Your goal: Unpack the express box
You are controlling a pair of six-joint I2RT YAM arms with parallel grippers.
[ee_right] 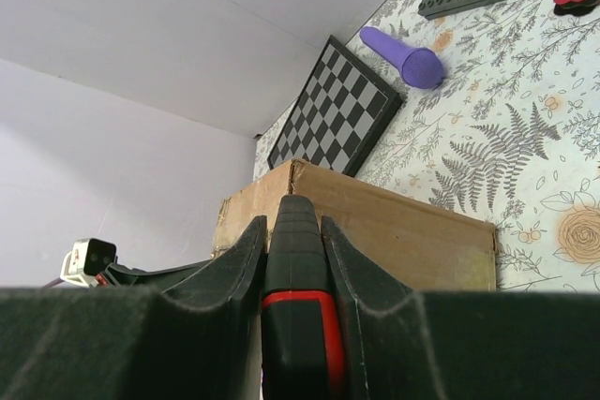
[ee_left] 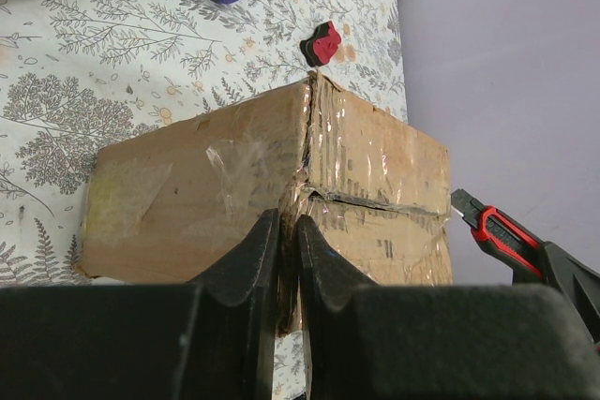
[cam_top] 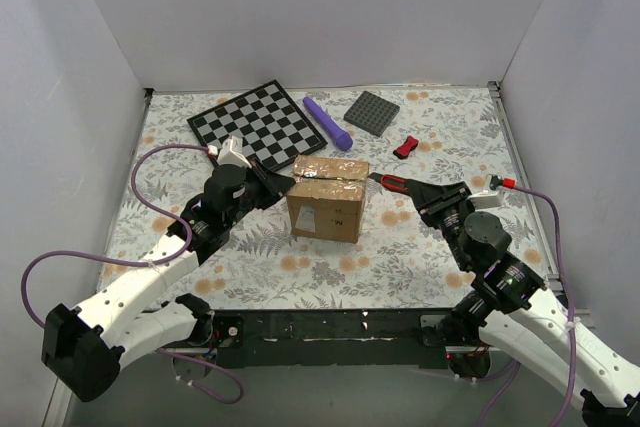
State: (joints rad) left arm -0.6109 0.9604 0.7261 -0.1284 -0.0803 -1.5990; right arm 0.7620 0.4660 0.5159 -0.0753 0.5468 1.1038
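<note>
Bright, even, diffuse light from above in all three views, no hard shadows; the express box (cam_top: 327, 197) throws only a faint soft shadow at its base. Clear tape (ee_left: 370, 152) on its top glares pale in the top view, weaker glint in the left wrist view. White walls (cam_top: 320, 7) read slightly purple. Left fingers (ee_left: 239, 274) dark, soft, out of focus near the lens; same for right fingers (ee_right: 239, 269) and the knife (ee_right: 298, 259). Far chessboard (ee_right: 333, 105) stays sharp. Top view sharp, side walls lean from mild wide-angle distortion

brown cardboard express box (cam_top: 327, 197) — upright, mid-table, taped flaps shut
</note>
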